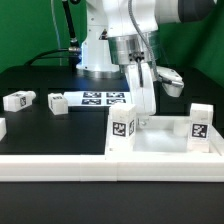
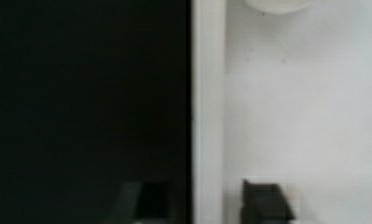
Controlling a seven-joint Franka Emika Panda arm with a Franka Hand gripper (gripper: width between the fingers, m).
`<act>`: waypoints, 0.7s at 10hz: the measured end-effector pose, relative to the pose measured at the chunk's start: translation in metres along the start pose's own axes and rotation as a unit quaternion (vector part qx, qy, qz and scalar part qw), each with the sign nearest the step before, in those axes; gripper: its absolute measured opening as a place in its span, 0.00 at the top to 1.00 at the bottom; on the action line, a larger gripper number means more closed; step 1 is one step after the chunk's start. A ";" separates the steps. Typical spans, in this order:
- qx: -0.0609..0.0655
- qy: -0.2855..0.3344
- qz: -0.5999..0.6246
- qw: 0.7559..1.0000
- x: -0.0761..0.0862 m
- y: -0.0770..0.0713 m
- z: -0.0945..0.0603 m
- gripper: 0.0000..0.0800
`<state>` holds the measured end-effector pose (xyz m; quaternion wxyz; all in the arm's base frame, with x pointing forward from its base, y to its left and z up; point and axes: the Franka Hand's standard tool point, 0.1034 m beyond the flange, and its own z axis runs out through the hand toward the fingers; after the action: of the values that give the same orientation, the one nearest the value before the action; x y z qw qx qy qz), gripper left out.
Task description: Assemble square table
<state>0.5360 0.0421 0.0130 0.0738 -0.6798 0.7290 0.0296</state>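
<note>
The arm reaches down at the exterior view's right, and the gripper (image 1: pixel 143 108) is low over the far-left edge of the square table top (image 1: pixel 165 143). The top lies at the near right of the black table (image 1: pixel 40 120), close against the long white bar (image 1: pixel 60 165) that runs along the near edge.

In the wrist view the fingertips (image 2: pixel 263 200) straddle the top's raised rim (image 2: pixel 208 100). One finger is over the black table and the other is inside the tray, with a round corner hole (image 2: pixel 272 5) further along. I take this as the start of a hold on the rim, to drag or square the top against the bar. A sliver of gap shows on each side of the rim, so the jaws are not clenched on it yet.

Two tagged white blocks stand upright at the top, one near-left (image 1: pixel 122 128) and one at the right (image 1: pixel 200 122). I can't say whether they are fitted. The near-left one stands near the gripper and could get knocked.

Three loose legs (image 1: pixel 18 100) (image 1: pixel 57 103) lie well apart to the exterior view's left. The marker board (image 1: pixel 105 98) lies flat further back. None of these is in the way.
</note>
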 end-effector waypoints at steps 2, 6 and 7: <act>0.001 0.000 0.000 1.000 0.000 0.000 0.000 0.93; 0.001 0.000 0.000 1.000 0.000 0.000 0.000 0.93; 0.001 0.000 0.000 1.000 0.000 0.000 0.000 0.93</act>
<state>0.5363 0.0419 0.0132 0.0741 -0.6798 0.7291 0.0288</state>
